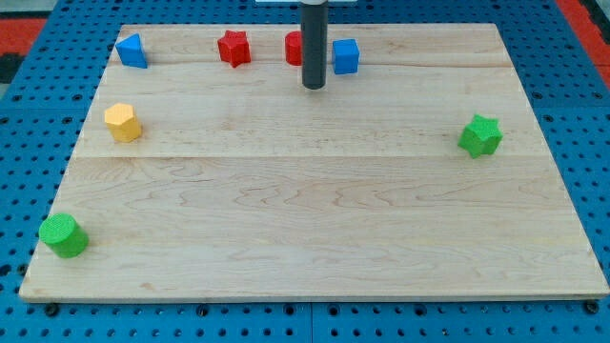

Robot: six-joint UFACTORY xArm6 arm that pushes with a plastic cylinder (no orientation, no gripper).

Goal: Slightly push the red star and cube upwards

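A red star lies near the board's top edge, left of centre. A second red block sits just right of it, partly hidden behind the rod, so its shape is unclear. A blue cube sits right of the rod. My tip rests on the board just below and between the hidden red block and the blue cube, close to both. The rod rises straight up out of the view's top.
A blue block sits at the top left corner. A yellow block lies at the left. A green cylinder is at the bottom left. A green star is at the right. The wooden board lies on a blue pegboard.
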